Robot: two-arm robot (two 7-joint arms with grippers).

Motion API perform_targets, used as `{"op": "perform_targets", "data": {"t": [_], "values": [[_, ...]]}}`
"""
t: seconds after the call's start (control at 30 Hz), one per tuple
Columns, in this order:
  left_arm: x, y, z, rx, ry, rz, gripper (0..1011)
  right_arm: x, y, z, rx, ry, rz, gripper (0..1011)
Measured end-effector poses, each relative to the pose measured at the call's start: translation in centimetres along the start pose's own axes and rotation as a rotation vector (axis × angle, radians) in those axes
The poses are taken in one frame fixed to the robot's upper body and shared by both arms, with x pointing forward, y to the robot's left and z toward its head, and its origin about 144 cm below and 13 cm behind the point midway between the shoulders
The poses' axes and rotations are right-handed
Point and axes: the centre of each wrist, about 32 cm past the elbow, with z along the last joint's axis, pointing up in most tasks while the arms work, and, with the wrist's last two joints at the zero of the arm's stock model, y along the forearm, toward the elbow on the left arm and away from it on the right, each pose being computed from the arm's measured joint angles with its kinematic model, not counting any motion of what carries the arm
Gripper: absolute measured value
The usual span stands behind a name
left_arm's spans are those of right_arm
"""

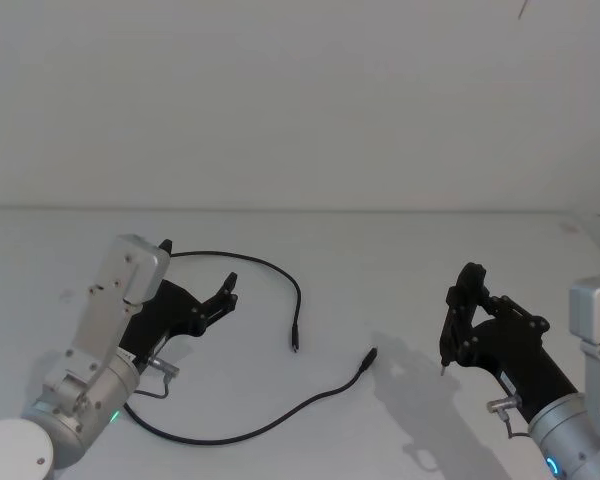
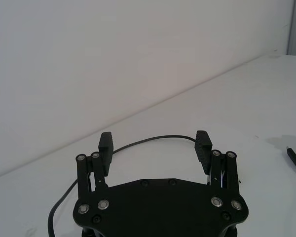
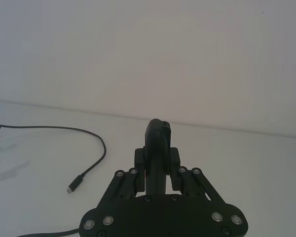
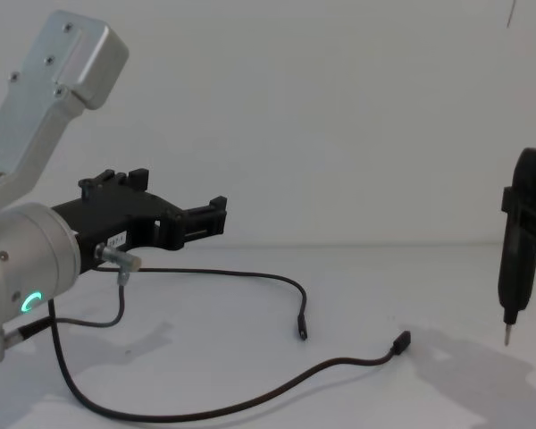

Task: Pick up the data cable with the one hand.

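Note:
The data cable (image 1: pixel 280 270) lies on the white table in a long loop, thin and black. One plug (image 1: pixel 293 346) and the other plug (image 1: pixel 369 357) rest near the table's middle. My left gripper (image 1: pixel 226 292) hovers above the table inside the loop, open, with nothing between its fingers. In the left wrist view the cable (image 2: pixel 138 143) runs on the table beyond the open left gripper (image 2: pixel 154 142). From the chest view the left gripper (image 4: pixel 186 197) is well above the cable (image 4: pixel 250 275). My right gripper (image 1: pixel 463 305) stays at the right, shut on a pen-shaped black tool (image 1: pixel 448 345).
The white table (image 1: pixel 400 250) meets a plain white wall behind. The tool's tip (image 4: pixel 506 338) points down at the right, apart from the nearest plug (image 4: pixel 400 341). A short wire with a silver plug (image 4: pixel 118 264) hangs by my left wrist.

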Motion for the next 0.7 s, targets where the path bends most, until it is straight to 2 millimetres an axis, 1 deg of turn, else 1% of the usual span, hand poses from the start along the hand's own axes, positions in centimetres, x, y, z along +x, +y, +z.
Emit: {"op": "perform_targets", "data": {"t": [0.7], "values": [[0.05,0.00,0.03,-0.006,-0.002,-0.009,1001,0.00,0.00,0.00,0.000,0.000,0.000,279]]}}
